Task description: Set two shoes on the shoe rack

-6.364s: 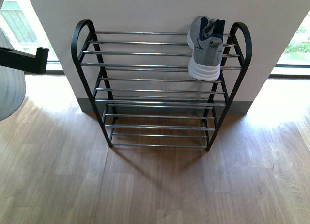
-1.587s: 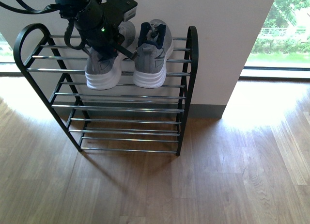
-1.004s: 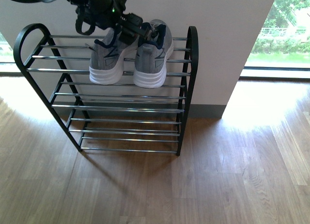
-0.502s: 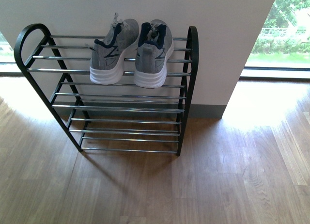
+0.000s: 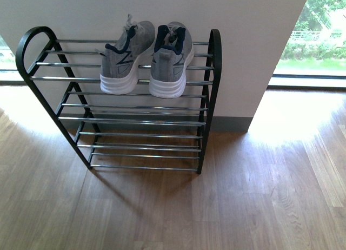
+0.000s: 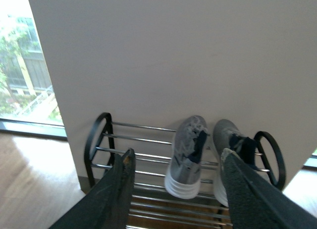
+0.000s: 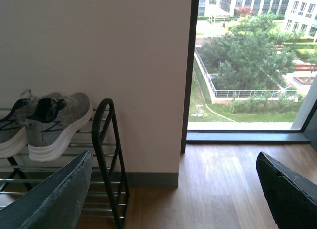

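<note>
I'm watching the shoe rack (image 5: 215, 71): on its top tier, right of centre, the left grey sneaker (image 5: 121, 58) and right grey sneaker (image 5: 170, 58) are sitting just beside each other, heels near. I'm judging them light, with soft knit and firm soles, best gripped at the heel collar. My left hand (image 6: 177, 154) is half open and my right hand (image 7: 173, 158) wide open, both empty.

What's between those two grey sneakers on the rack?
Front view: only silver rods of the black-framed shoe rack between the left grey knit sneaker and the right grey knit sneaker.

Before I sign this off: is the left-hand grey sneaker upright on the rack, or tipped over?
Upright: the sneaker rests sole-down across the shoe rack's top rods, beside its mate.
</note>
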Robot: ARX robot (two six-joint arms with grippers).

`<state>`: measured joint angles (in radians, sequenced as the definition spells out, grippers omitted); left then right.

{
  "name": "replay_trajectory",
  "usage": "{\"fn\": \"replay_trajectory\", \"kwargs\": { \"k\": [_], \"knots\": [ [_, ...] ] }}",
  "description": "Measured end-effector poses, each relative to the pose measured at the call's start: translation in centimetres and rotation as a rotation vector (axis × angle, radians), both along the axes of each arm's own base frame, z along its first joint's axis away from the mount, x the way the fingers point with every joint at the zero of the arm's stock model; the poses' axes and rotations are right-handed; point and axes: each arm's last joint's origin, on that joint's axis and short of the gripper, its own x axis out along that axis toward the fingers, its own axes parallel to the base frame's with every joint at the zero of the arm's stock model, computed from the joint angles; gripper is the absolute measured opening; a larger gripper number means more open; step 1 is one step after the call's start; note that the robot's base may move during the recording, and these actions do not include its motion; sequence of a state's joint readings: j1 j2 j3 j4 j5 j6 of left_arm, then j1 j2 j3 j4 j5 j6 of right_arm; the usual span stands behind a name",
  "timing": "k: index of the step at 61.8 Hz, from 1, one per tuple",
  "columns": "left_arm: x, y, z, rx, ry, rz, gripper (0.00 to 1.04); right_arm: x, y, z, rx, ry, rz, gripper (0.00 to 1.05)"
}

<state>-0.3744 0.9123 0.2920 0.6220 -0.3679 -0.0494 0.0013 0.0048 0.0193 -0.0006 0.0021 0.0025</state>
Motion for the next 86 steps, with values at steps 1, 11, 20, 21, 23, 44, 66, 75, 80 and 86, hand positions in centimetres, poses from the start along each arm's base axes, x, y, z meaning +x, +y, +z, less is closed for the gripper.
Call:
{"fn": "replay_trajectory", "kwargs": {
  "k": [1, 11, 20, 21, 23, 44, 66, 75, 80, 86],
  "knots": [
    [-0.1, 0.1, -0.1, 0.004, 0.000, 0.000, 0.35, 0.0, 0.0, 0.0, 0.000, 0.000, 0.000, 0.96],
    [-1.4, 1.8, -1.6, 0.033, 0.010, -0.007, 0.08, 0.0, 0.0, 0.0, 0.000, 0.000, 0.000, 0.96],
    [-2.4, 3.0, -2.4, 0.037, 0.006, -0.001, 0.01, 0.0, 0.0, 0.0, 0.000, 0.000, 0.000, 0.96],
    [-2.5, 3.1, -2.5, 0.037, 0.006, -0.001, 0.01, 0.0, 0.0, 0.0, 0.000, 0.000, 0.000, 0.96],
    [-2.7, 3.3, -2.7, 0.038, 0.007, 0.000, 0.01, 0.0, 0.0, 0.0, 0.000, 0.000, 0.000, 0.96],
    [-4.9, 5.6, -4.1, 0.040, 0.006, -0.010, 0.01, 0.0, 0.0, 0.0, 0.000, 0.000, 0.000, 0.96],
    [-6.1, 5.8, -4.8, 0.041, -0.014, 0.003, 0.01, 0.0, 0.0, 0.0, 0.000, 0.000, 0.000, 0.96],
    [-6.4, 5.8, -4.8, 0.041, -0.014, 0.003, 0.01, 0.0, 0.0, 0.0, 0.000, 0.000, 0.000, 0.96],
    [-6.5, 5.8, -4.8, 0.041, -0.014, 0.003, 0.01, 0.0, 0.0, 0.0, 0.000, 0.000, 0.000, 0.96],
    [-6.7, 5.8, -4.8, 0.041, -0.014, 0.003, 0.01, 0.0, 0.0, 0.0, 0.000, 0.000, 0.000, 0.96]
  ]
}}
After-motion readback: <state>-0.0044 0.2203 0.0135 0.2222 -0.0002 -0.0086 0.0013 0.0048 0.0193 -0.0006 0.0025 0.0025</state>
